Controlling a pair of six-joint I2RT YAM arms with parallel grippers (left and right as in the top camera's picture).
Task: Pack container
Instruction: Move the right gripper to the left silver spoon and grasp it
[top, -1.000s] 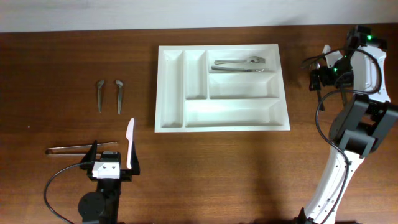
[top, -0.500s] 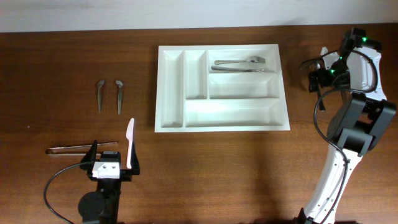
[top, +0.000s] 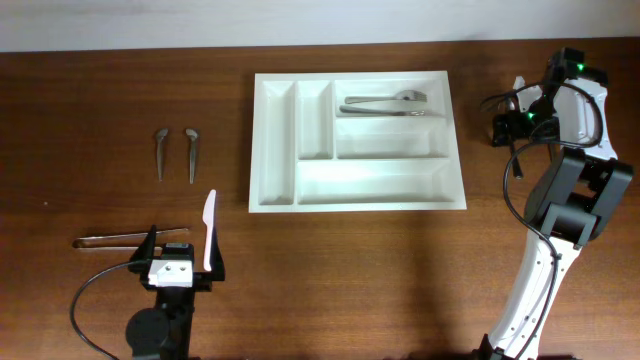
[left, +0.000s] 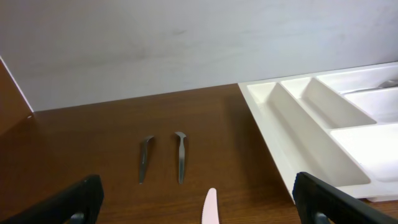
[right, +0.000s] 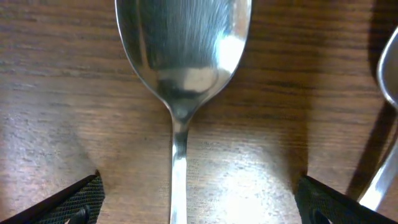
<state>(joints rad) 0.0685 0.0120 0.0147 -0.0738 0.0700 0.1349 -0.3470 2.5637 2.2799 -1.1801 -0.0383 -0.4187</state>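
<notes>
From overhead, the container is seen lying flat on the table at centre, with metal cutlery laid only in its upper long compartment. The left gripper is parked near the front edge, next to a white plastic knife. The right gripper is poised over the table just right of the tray. In the left wrist view, the fingers are spread wide and nothing is held. In the right wrist view, the fingers are likewise spread, straddling the handle of a spoon lying on the wood. A pick-up appears to be in hand. Next, the jaws should be lowered and closed on the handle.
</notes>
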